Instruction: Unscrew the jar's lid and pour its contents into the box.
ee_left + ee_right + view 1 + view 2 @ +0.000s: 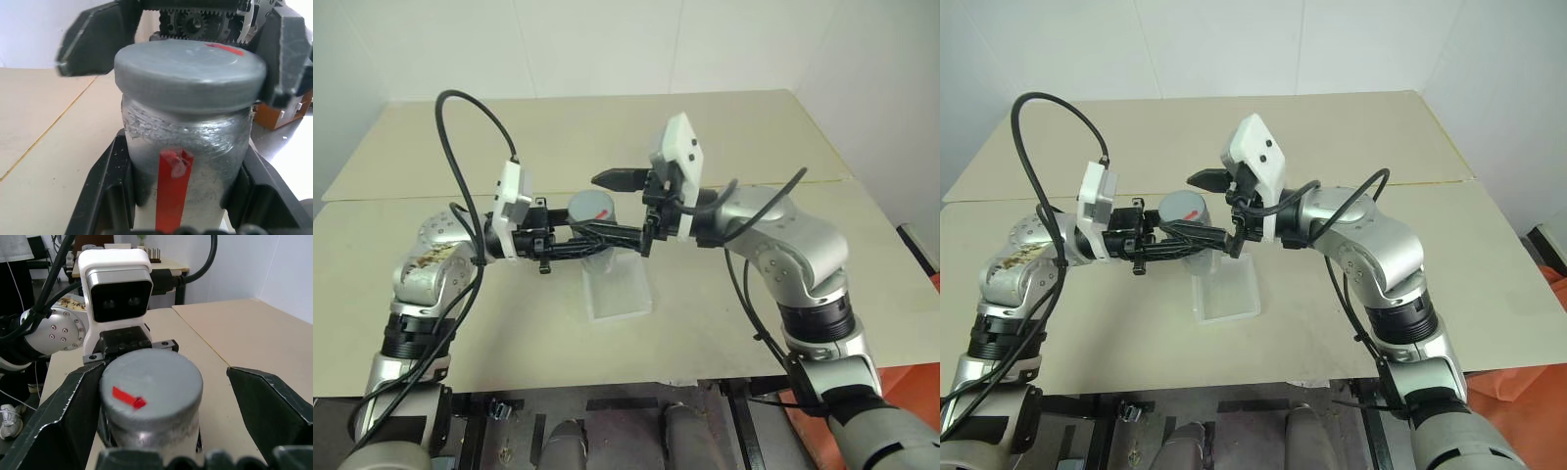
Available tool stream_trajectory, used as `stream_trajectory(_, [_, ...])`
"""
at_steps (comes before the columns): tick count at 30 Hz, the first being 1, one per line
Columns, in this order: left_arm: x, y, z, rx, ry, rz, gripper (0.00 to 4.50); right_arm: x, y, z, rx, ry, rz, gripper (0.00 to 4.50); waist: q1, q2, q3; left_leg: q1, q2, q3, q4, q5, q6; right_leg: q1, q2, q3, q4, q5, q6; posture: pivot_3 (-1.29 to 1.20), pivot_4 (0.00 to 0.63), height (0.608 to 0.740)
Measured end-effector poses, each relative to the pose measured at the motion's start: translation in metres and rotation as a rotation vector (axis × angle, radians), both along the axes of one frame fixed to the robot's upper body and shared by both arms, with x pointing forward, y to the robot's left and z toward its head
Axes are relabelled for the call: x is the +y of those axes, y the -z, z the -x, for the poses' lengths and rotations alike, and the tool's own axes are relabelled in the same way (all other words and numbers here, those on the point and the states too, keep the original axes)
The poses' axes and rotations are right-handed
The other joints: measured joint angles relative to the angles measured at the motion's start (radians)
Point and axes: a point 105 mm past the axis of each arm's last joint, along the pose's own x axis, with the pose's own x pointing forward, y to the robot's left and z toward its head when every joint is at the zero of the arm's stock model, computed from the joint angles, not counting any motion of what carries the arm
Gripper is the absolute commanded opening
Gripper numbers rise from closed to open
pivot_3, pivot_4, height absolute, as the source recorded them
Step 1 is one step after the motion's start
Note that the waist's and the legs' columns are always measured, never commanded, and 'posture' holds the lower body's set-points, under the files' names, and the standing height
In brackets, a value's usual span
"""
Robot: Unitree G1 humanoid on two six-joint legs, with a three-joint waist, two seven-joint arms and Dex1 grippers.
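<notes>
1. the left tool (592,236) was clamped tight on the jar (183,161), its two black fingers (105,191) pressed against the clear wall on either side, below the lid (190,73).
2. the jar was held up off the counter (431,294), over the far end of the box (617,289); whether it was upright or tipped toward the head camera could not be told for sure.
3. the right tool (161,396) stood wide open around the lid with nothing in its hold; one finger (68,401) was at or just beside the lid's rim, the other (269,401) was well clear of it.
4. the lid was on the jar, a red patch (128,398) on its grey top, so the step in hand looked like the start of unscrewing: the approach to the cap, not yet a grip.
5. the next move would call for closing the right tool squarely on the lid's rim, then turning it while the left tool kept the jar from spinning; a one-sided contact could knock the jar askew.
6. the contents could not be made out through the jar's cloudy wall.
7. the box lay on the counter beneath the tools, apparently with nothing in it, so pouring was not yet done.
8. the counter was a pale beige board with a seam across it, set against white walls; the right wrist view showed a second table (161,267) and someone's shoe (9,421) farther off.
</notes>
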Motion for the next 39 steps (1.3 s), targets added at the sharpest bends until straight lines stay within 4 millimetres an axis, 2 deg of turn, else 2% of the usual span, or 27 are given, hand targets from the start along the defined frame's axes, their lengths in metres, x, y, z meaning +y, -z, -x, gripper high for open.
stream_trajectory(8, [0.010, -0.001, -0.001, 0.001, -0.036, -0.001, 1.92, -0.018, 0.000, -0.004, 0.008, 0.040, 0.002, 4.48, 0.001, 0.000, 0.000, 0.000, 0.000, 0.000, 0.000, 0.000, 0.000, 0.000, 0.000, 0.000, 0.000, 0.000, 0.000, 0.00, 0.150, 0.740])
stream_trajectory(12, [0.008, -0.002, 0.007, -0.013, 0.015, -0.013, 1.92, -0.047, -0.004, -0.029, 0.021, 0.201, -0.027, 4.48, 0.004, 0.000, 0.000, 0.000, 0.000, 0.000, 0.000, 0.000, 0.000, 0.000, 0.000, 0.000, 0.000, 0.000, 0.000, 0.00, 0.150, 0.740])
stream_trajectory(20, [0.007, -0.003, 0.008, -0.013, 0.023, -0.009, 1.92, -0.048, -0.002, -0.030, 0.019, 0.204, -0.019, 4.48, 0.000, 0.000, 0.000, 0.000, 0.000, 0.000, 0.000, 0.000, 0.000, 0.000, 0.000, 0.000, 0.000, 0.000, 0.000, 0.00, 0.150, 0.740])
stream_trajectory(22, [0.004, -0.003, 0.004, -0.019, 0.007, 0.009, 1.92, -0.054, 0.000, -0.026, 0.008, 0.200, 0.005, 4.48, 0.004, 0.000, 0.000, -0.001, 0.000, 0.000, 0.000, 0.000, 0.000, 0.000, 0.000, 0.000, 0.000, 0.000, 0.000, 0.00, 0.150, 0.740])
stream_trajectory(29, [-0.004, 0.002, -0.004, -0.016, -0.007, 0.021, 1.92, -0.036, -0.013, 0.007, -0.059, 0.053, -0.020, 4.48, 0.004, 0.000, 0.000, 0.000, 0.000, 0.000, 0.000, 0.000, 0.000, 0.000, 0.000, 0.000, 0.000, 0.000, 0.000, 0.00, 0.150, 0.740])
stream_trajectory(35, [-0.007, 0.002, -0.008, -0.019, -0.002, 0.019, 1.92, -0.014, -0.020, 0.016, -0.080, -0.011, -0.037, 4.48, 0.001, 0.000, 0.000, 0.000, 0.000, 0.000, 0.000, 0.000, 0.000, 0.000, 0.000, 0.000, 0.000, 0.000, 0.000, 0.00, 0.150, 0.740])
stream_trajectory(39, [-0.007, 0.002, -0.007, -0.020, 0.006, 0.017, 1.92, -0.001, -0.012, 0.015, -0.055, -0.029, -0.024, 4.48, 0.001, 0.000, 0.000, 0.000, 0.000, 0.000, 0.000, 0.000, 0.000, 0.000, 0.000, 0.000, 0.000, 0.000, 0.000, 0.00, 0.150, 0.740])
